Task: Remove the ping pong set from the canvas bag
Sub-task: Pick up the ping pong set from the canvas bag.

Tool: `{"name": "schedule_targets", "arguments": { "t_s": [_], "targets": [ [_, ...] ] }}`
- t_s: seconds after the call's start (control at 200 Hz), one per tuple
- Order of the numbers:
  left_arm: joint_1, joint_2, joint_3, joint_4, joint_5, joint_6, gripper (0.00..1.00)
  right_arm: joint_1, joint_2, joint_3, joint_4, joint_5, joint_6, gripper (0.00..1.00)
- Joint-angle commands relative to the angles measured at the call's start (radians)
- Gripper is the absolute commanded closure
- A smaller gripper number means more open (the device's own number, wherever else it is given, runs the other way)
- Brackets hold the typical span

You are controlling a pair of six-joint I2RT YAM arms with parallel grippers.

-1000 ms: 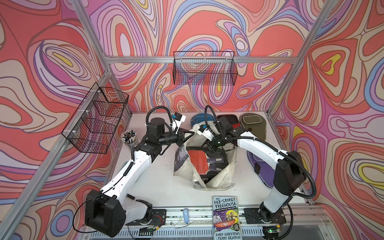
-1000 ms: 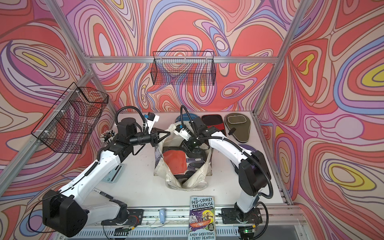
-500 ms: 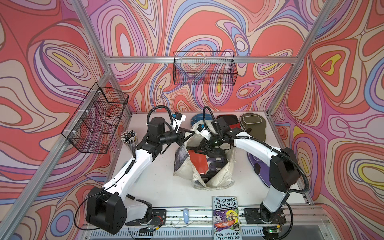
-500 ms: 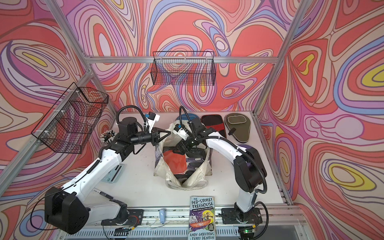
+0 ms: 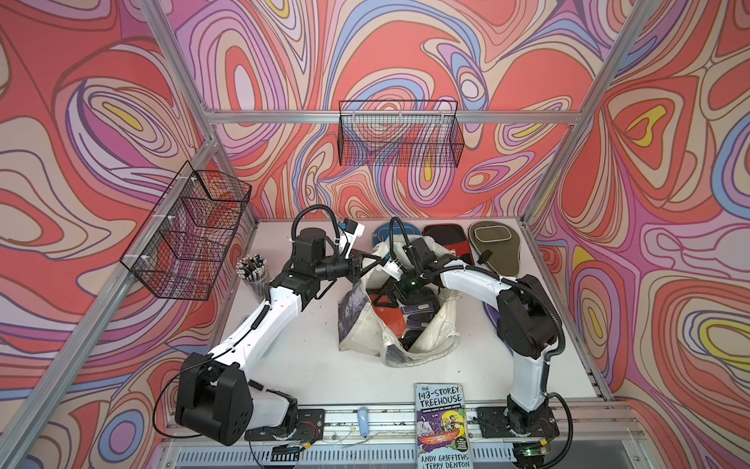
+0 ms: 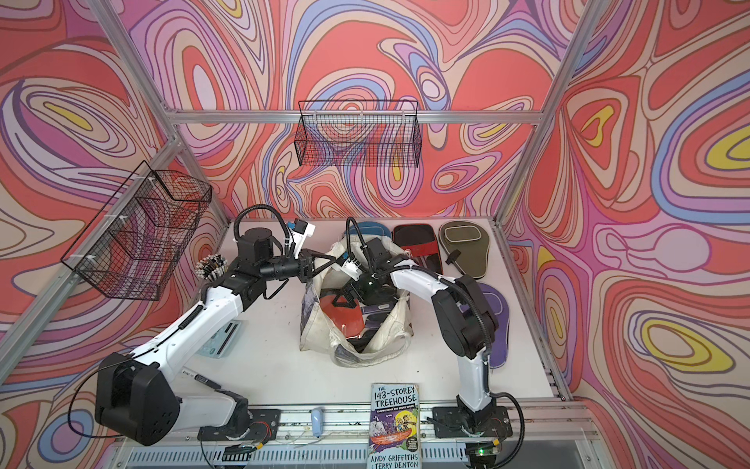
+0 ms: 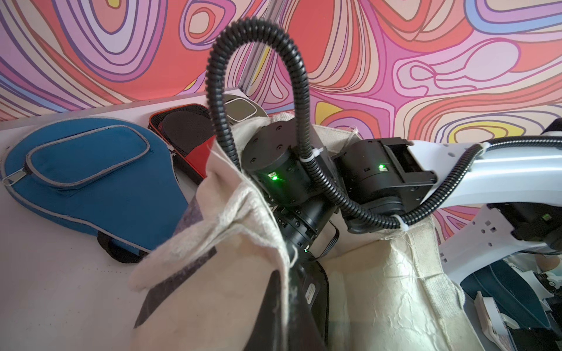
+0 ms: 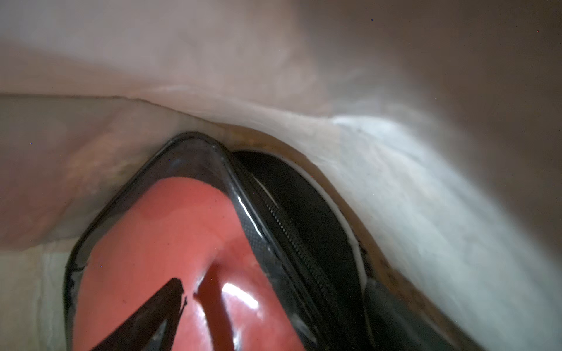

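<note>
Canvas bag (image 5: pixel 441 326), red paddle pack (image 5: pixel 390 320) inside

We see the bag (image 5: pixel 367 325) in the middle of the table (image 5: pixel 316 365), a pack (image 5: pixel 389 318) in it, cases (image 5: pixel 495 243) behind it, a book (image 5: pixel 442 426) before it, pencils (image 5: pixel 253 270) left.

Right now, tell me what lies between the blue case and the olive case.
A black-and-red case lies between them, seen in both top views and the left wrist view.

My left arm (image 5: pixel 259 325) and right arm (image 5: pixel 466 280) are wearing white shells (image 7: pixel 501 170) between black joints (image 7: pixel 377 182); ribbed black hoses (image 7: pixel 258 30) are looping past, white zip ties (image 7: pixel 307 158) are pinning them, green lights (image 7: pixel 274 177) are glowing.
</note>
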Motion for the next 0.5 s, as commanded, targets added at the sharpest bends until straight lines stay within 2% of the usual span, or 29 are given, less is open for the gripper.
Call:
{"name": "schedule_targets", "arguments": {
  "t_s": [0.0,0.12,0.285,0.401,0.496],
  "targets": [
    [-0.021,-0.030,0.079,0.161,0.157,0.001,1.00,0.006,0.081,0.003,-0.032,-0.053,-0.019,0.04],
    [-0.021,-0.028,0.078,0.153,0.155,0.008,1.00,0.006,0.098,0.010,-0.114,-0.112,-0.059,0.04],
    [-0.017,-0.030,0.080,0.127,0.142,0.038,1.00,0.005,0.115,0.047,-0.323,-0.138,-0.161,0.08],
    [-0.006,-0.034,0.076,0.118,0.126,0.049,1.00,0.003,0.103,0.053,-0.402,-0.123,-0.187,0.14],
    [0.009,-0.041,0.069,0.122,0.117,0.049,1.00,-0.002,0.085,0.053,-0.424,-0.112,-0.186,0.25]
  ]
}}
